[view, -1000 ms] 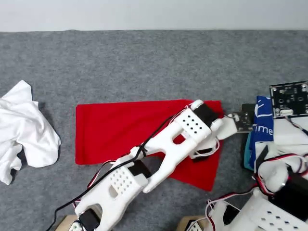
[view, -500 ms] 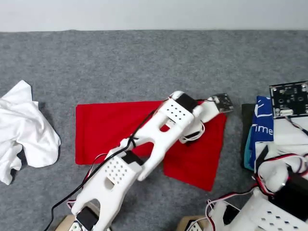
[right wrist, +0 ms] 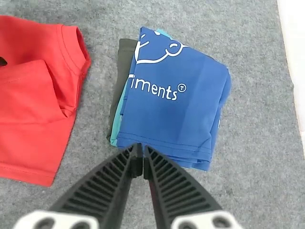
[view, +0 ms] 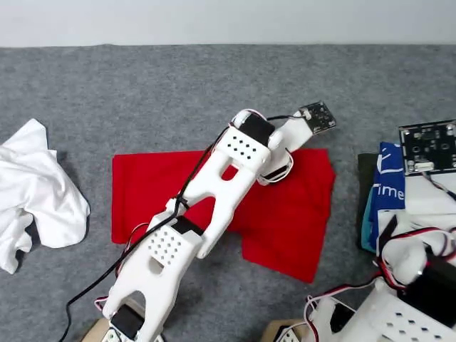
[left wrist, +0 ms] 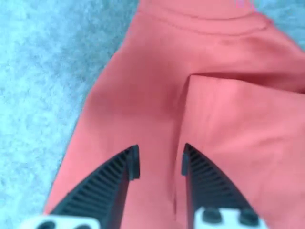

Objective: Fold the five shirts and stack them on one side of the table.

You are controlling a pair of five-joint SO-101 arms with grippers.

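Left hand (left wrist: 159,160) is held spread over the red shirt (view: 299,214), right hand (right wrist: 143,160) pressed together nearby; grey felt-covered bench (view: 178,92), white wall (view: 214,21) behind.

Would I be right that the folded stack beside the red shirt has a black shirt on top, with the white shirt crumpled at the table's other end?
Not quite: the right wrist view shows a blue shirt on top of the stack, not a black one. The rest holds.
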